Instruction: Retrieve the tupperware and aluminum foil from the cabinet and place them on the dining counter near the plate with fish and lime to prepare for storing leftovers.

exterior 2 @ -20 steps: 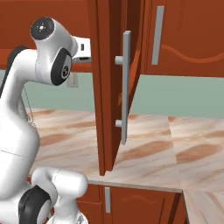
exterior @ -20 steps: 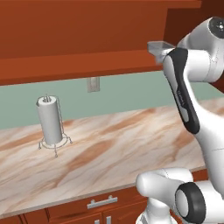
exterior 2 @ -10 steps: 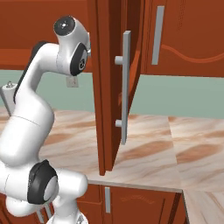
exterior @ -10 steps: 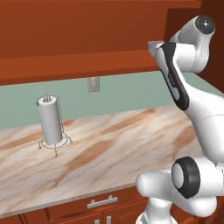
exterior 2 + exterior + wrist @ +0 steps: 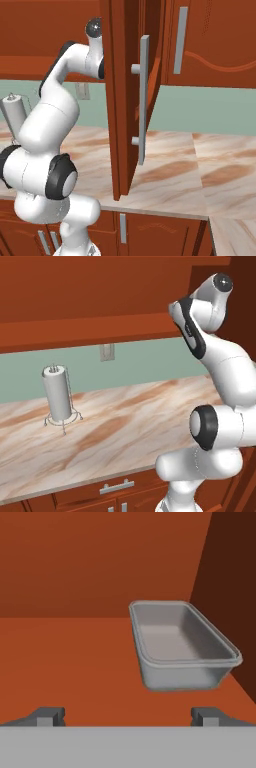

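The tub (image 5: 182, 644) sits upright on the shelf (image 5: 75, 667) inside the cabinet (image 5: 100, 562), its open top showing an empty grey interior. It lies toward the right, near the darker side wall (image 5: 230, 577), with its long side running away toward the back panel. The gripper (image 5: 129, 716) has its jaws spread wide, the two dark fingertips (image 5: 47, 715) low in the view, apart from the tub and short of its near end.
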